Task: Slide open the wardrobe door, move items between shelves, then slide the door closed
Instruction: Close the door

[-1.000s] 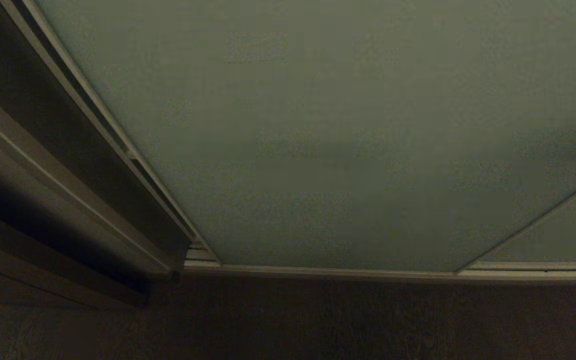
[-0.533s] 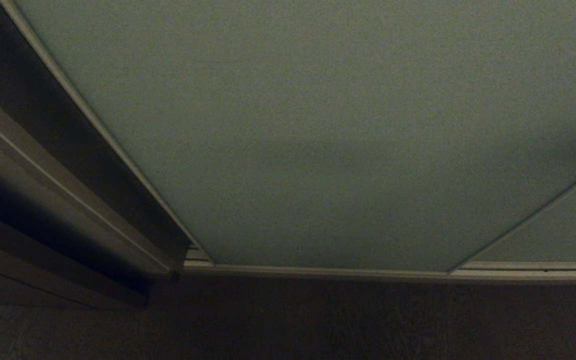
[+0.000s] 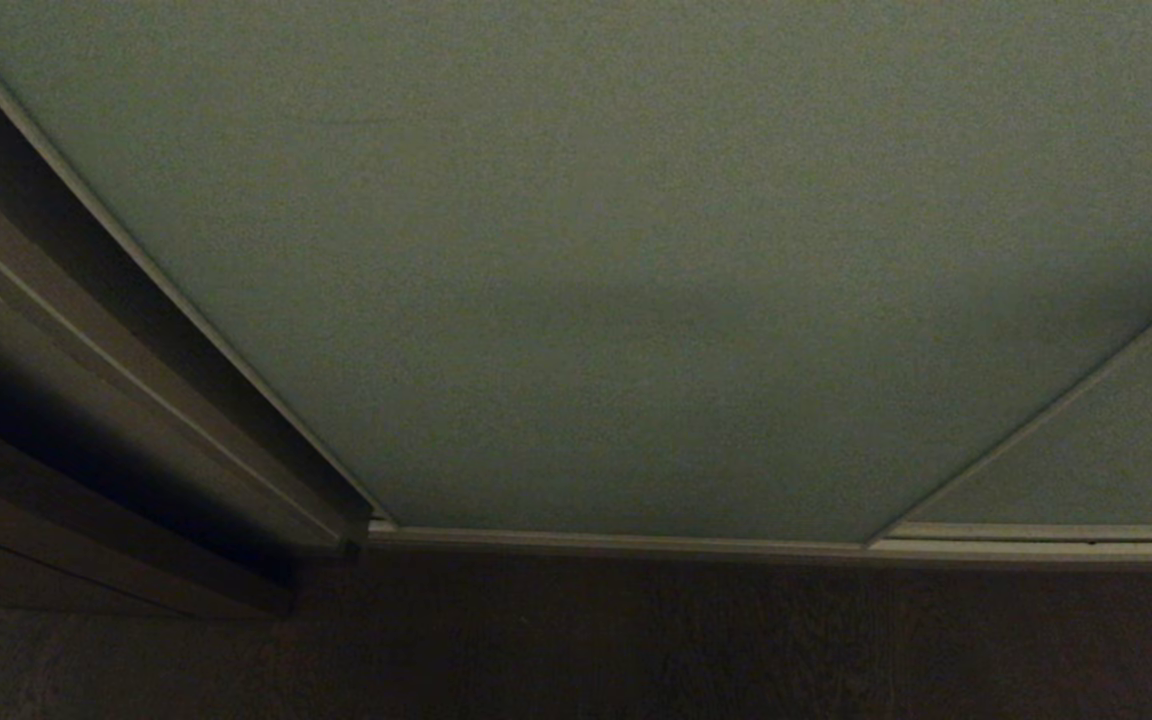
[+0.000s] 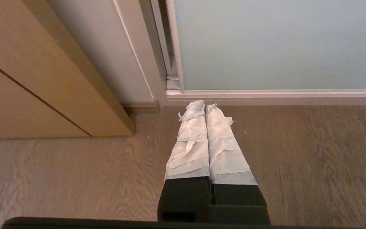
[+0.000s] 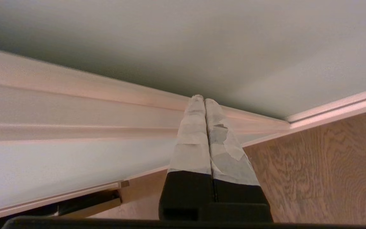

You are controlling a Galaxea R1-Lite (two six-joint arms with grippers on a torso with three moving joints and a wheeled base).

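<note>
Sliding wardrobe door (image 3: 636,280) fills nearly all of our head view as a flat pale grey-green panel, with its slim light frame (image 3: 626,542) running along the bottom edge just above the dark wooden floor (image 3: 636,640). At the lower right corner of that view a second panel (image 3: 1116,450) of the same colour meets it along a thin slanting edge. On the left the door's edge lies close to the wardrobe's side post (image 3: 86,330), and a narrow open gap still remains there, but the shelves and the plush toys are hidden from us. Neither of our arms shows in the head view. Our left gripper (image 4: 205,106) hangs low over the floor (image 4: 75,178) near the door's bottom left corner, its two tape-wrapped fingers (image 4: 191,140) pressed flat together and holding nothing; the tips sit just short of the bottom frame (image 4: 278,93), and a tan cabinet panel (image 4: 27,79) stands beside it. Our right gripper (image 5: 202,97) is also clenched empty, fingers (image 5: 195,140) tight together, with the tips up at the light frame strip (image 5: 106,92) where it borders the grey-green panel (image 5: 202,47); whether they touch the strip we cannot tell.
</note>
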